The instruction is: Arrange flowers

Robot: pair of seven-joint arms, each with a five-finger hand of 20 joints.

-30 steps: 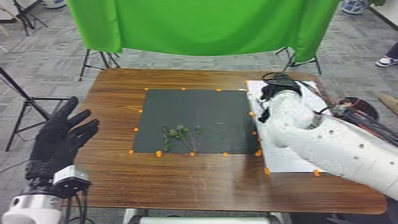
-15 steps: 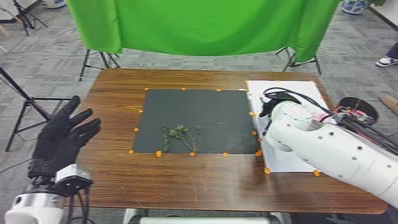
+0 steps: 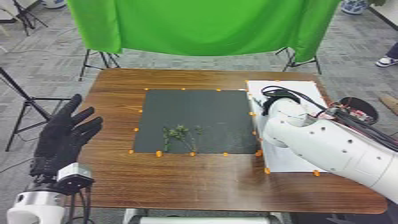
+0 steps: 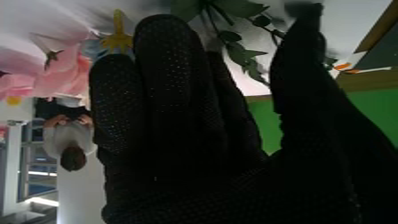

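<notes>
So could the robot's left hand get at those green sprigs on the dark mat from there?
Probably yes. The left hand is open at the table's left edge, the sprigs lie on the near part of the dark mat, and I see nothing standing between them; the right arm is over on the other side.

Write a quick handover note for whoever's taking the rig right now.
Left hand: open, raised at the table's left side.
Right hand: open, nothing grasped, at the far part of the white rectangular sheet.
Things: thin green leafy stems lie on the near part of the dark grey mat; pink flowers and green leaves are beyond the right hand's fingers.
Done: stems on the mat.
Left: probably adding the pink flowers.
</notes>
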